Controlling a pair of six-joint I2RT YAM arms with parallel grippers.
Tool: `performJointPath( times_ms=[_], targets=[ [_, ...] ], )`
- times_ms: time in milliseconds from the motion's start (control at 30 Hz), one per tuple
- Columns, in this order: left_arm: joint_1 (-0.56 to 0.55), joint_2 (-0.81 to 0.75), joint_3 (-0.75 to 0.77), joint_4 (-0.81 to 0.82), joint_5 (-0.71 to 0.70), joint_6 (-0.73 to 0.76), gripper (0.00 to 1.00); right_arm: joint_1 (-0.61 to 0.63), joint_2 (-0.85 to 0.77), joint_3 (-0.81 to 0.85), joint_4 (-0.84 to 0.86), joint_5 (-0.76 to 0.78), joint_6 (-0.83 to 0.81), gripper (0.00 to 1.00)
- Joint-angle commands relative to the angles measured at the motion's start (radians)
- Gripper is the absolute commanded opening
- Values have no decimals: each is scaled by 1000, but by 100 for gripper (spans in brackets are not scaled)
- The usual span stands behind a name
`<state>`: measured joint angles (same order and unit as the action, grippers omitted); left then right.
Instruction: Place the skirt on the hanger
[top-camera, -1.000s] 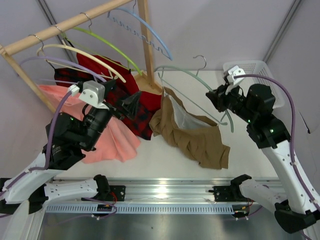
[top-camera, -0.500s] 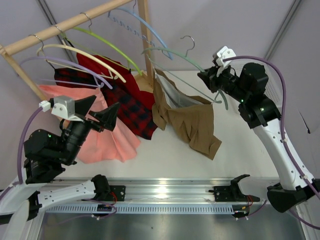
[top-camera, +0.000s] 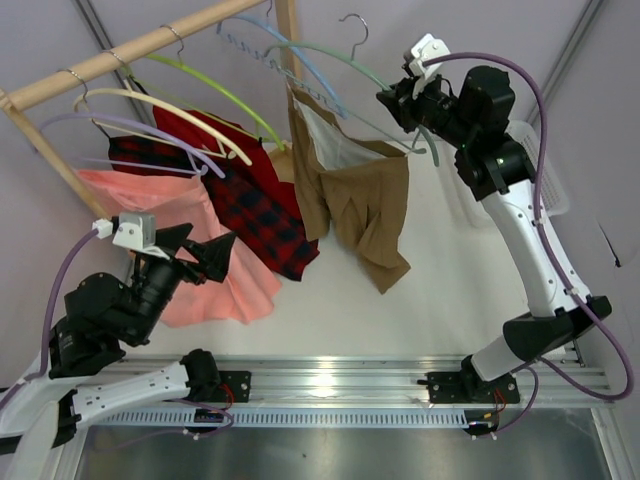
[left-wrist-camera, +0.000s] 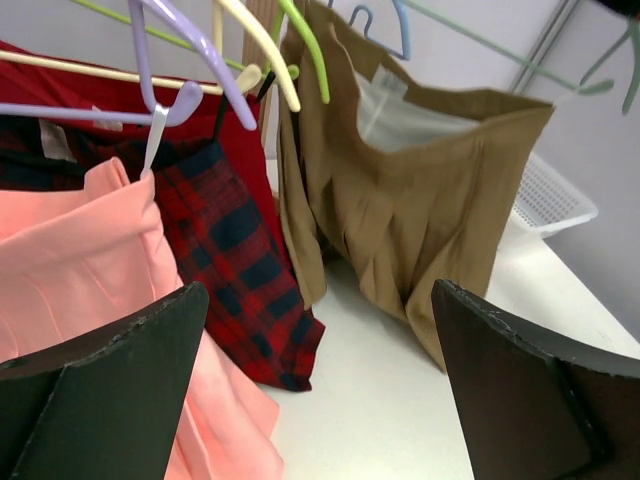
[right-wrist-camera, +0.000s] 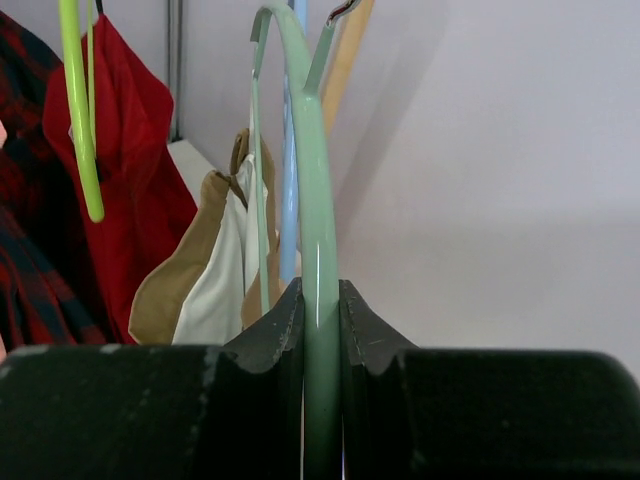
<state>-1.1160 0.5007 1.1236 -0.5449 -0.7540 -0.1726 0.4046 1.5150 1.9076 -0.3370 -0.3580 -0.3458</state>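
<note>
From above, the left gripper (top-camera: 205, 245) sits at 9 o'clock, jaws spread wide with nothing between them, pointing toward 3 o'clock. Its wrist camera adds a low, side-on look past its two fingers (left-wrist-camera: 110, 370) at the garments as a hanging row, which the overhead view flattens.

At 10 to 11 o'clock the wooden rail (top-camera: 120, 55) slants up to the right and carries several hangers, including the lime-green hanger (top-camera: 222, 95). Below it the salmon-pink skirt (top-camera: 215, 285) and the plaid skirt (top-camera: 255, 215) spread over the left part of the white table (top-camera: 450, 310).

At 12 o'clock the skirt (top-camera: 365, 215) hangs waist-up from the hanger (right-wrist-camera: 318, 230), its white lining showing and its lowest corner pointing to 6 o'clock. I cannot tell whether that corner touches the table. In the left wrist view its left edge lies just beside the plaid skirt.

At 1 o'clock the right gripper (top-camera: 405, 112) holds the hanger's right arm with its jaws narrow. Only the right wrist view shows the green bar pinched between the fingers (right-wrist-camera: 265, 335), with the light blue hanger (right-wrist-camera: 289, 150) close behind it.

The white basket (top-camera: 548, 175) stands at 2 to 3 o'clock on the table's right edge, under the right arm. Bare tabletop shows from 4 to 6 o'clock, ending at the metal rail (top-camera: 320, 385) along the near edge. Grey walls close in behind the rack.
</note>
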Motion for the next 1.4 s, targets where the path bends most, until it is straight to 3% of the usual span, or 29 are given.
performJointPath(
  times_ms=[0, 133, 267, 633, 800, 1100, 1367],
  targets=[
    [1, -24, -8, -49, -25, -65, 99, 7, 20, 152, 197, -65, 14, 0],
    [-1, -45, -10, -73, -42, -84, 99, 22, 132, 316, 161, -105, 39, 0],
    [-1, -79, -24, -78, -44, -94, 99, 95, 278, 484, 57, -59, -74, 0],
    [-1, -136, -10, -142, 10, -99, 100, 226, 474, 623, 128, 69, -191, 0],
    [1, -65, -27, -128, 107, -58, 98, 250, 556, 705, 168, 128, -142, 0],
    [-1, -22, -59, 55, 143, 38, 100, 261, 588, 751, 243, 234, -45, 0],
    [-1, 6, -59, 69, 137, 58, 99, 267, 648, 809, 325, 232, -1, 0]
  ],
)
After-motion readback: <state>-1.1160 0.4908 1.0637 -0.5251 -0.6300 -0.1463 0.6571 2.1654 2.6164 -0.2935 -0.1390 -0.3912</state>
